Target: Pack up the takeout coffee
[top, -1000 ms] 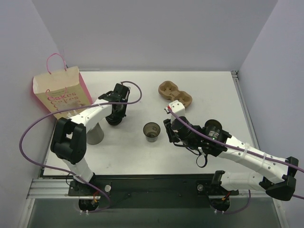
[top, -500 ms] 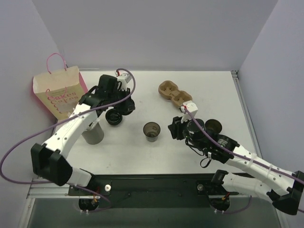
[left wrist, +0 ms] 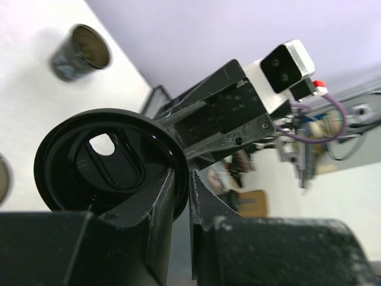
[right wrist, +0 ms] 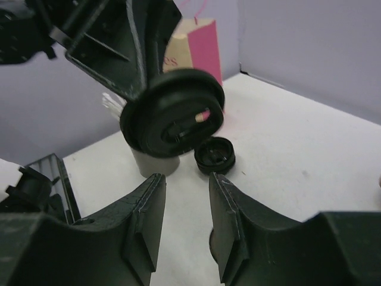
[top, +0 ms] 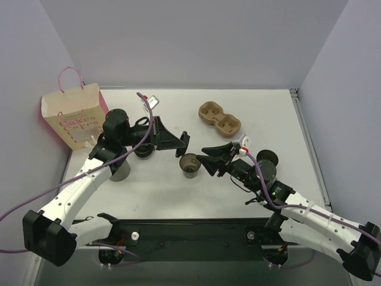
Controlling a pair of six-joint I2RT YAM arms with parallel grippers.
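The paper bag (top: 74, 116) stood far to the left of the left hand (top: 178, 143), against the wall. A tall pale grey cup (top: 119, 168) without a lid stood on the table (top: 286, 125) left of that hand, under its arm. A short stack of black lids stood on the table just beside this cup, left of the left hand and below it. Only its black top could be seen clearly, and its side looked dark in the right wrist view.

The left hand was raised above the table and was closed on the rim of a loose black lid (left wrist: 77, 161). The lid stood on its edge, with its face turned toward the right hand (right wrist: 186, 182).

A lidless cup with a dark inside (top: 190, 165) stood on the table between the two hands, a little lower than their tips and just beside the right hand. The right hand pointed to the left, toward the lid. Its fingers (right wrist: 149, 208) were a little apart and held nothing. The lid was near them but did not touch them. A brown cup carrier (top: 219, 117) lay on the table beyond the right hand, on its far side and well apart from it.
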